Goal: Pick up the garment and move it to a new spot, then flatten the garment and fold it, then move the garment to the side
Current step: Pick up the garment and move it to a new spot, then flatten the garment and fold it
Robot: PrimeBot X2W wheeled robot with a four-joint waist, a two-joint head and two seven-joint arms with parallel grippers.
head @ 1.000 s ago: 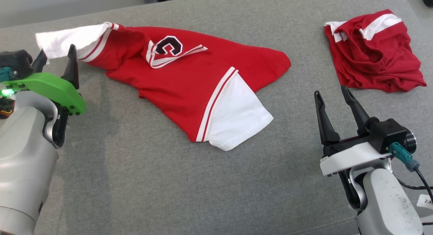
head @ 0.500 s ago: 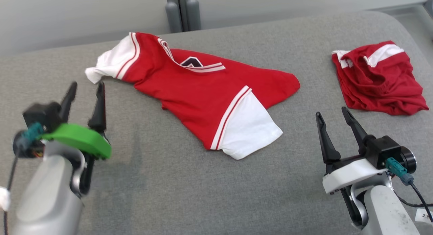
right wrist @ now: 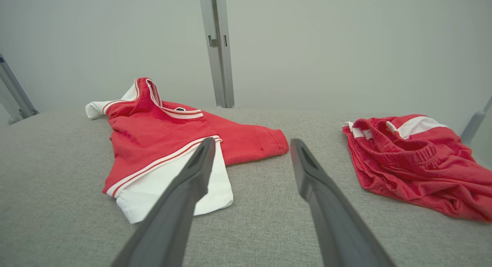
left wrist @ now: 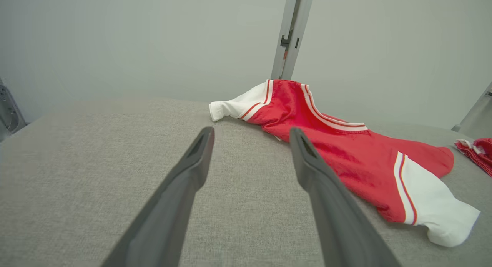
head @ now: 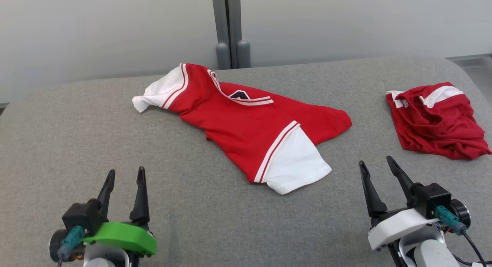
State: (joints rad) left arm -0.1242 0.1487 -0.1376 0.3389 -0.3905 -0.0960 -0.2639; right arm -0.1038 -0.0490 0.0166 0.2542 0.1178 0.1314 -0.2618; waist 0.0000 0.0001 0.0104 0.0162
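Both the left tool (head: 126, 169) and the right tool (head: 375, 161) are seen with jaws spread wide and nothing held. They are poised low over the near part of the table (head: 192, 221), well apart from the cloth. The garment (head: 246, 121), a red jersey with white sleeves, is laid unheld across the middle of the table. It is rumpled and partly doubled over itself, and its collar (head: 238, 96) is raised toward the far edge.

Several failures can be expected from here:

- **Grasp by one sleeve:** If the near sleeve (head: 296, 167) alone is pinched, the body is likely to be left hanging and twisted, and more creases would be carried to the new spot.
- **Too few or too many layers:** Where the cloth is doubled, one layer may be taken when two are meant, or two when one is meant. The spread would then be spoiled.
- **Slip off the far side:** The far sleeve (head: 157, 94) is bunched close to the far edge of the table. A pull away from the robot could let it slide off.
- **Wrong garment:** The red shorts (head: 438, 121) are heaped to the right in much the same colour. They could be snagged by the right tool or taken by mistake if the jersey is dragged that way.
- **Fingers driven too deep:** The table's grey covering could be caught along with the garment.
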